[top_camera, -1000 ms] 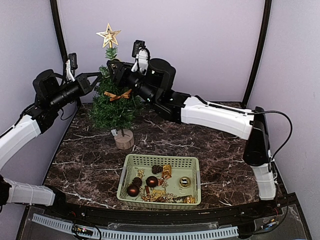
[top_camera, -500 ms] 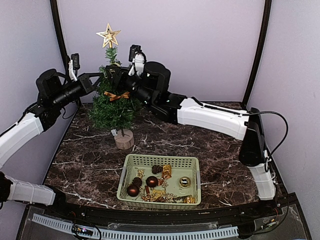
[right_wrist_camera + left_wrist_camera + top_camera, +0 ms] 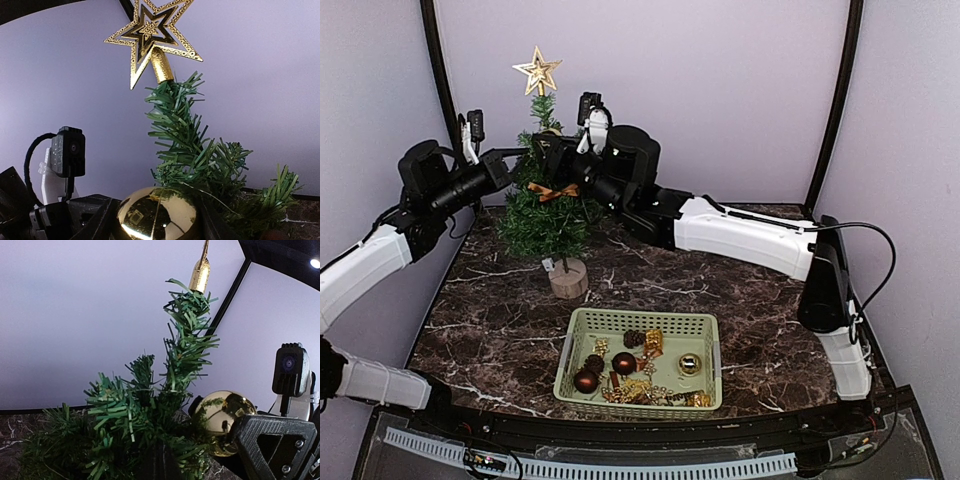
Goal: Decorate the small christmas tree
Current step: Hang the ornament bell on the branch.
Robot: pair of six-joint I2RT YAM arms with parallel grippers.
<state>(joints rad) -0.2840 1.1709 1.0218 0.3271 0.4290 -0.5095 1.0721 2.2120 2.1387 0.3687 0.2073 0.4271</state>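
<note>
A: Two grippers are seen at the upper branches of the small green bristly christmas tree (image 3: 548, 205). Tree location requested.

B: It is stood upright at the far left of the dark brown marbled tabletop (image 3: 760, 300), on its round light wooden stump base (image 3: 568, 280). An openwork gold star (image 3: 150, 35) is fitted on the tip. A brown ribbon bow (image 3: 556, 190) is fixed on the branches about halfway up.

A: State of the right gripper (image 3: 157, 220)?

B: It is closed part-way on a shiny gold ball ornament (image 3: 223, 419), with one finger seen at each side of it. The ball is held against the needles just below the tip, on the tree's right side.

A: And the left gripper (image 3: 520, 155)?

B: It is fully closed, with the tips pushed into the needles on the tree's left side. Whether a branch is pinched cannot be told.

A: Remaining stock?

B: A pale green slotted plastic basket (image 3: 640, 316) is set near centre, nearer than the stump base and apart from it. Inside are seen two dark red balls (image 3: 586, 380), a second gold ball (image 3: 690, 364), a brown pine cone (image 3: 634, 338), a small gold gift box (image 3: 653, 343) and a gold bead chain (image 3: 640, 392).
</note>
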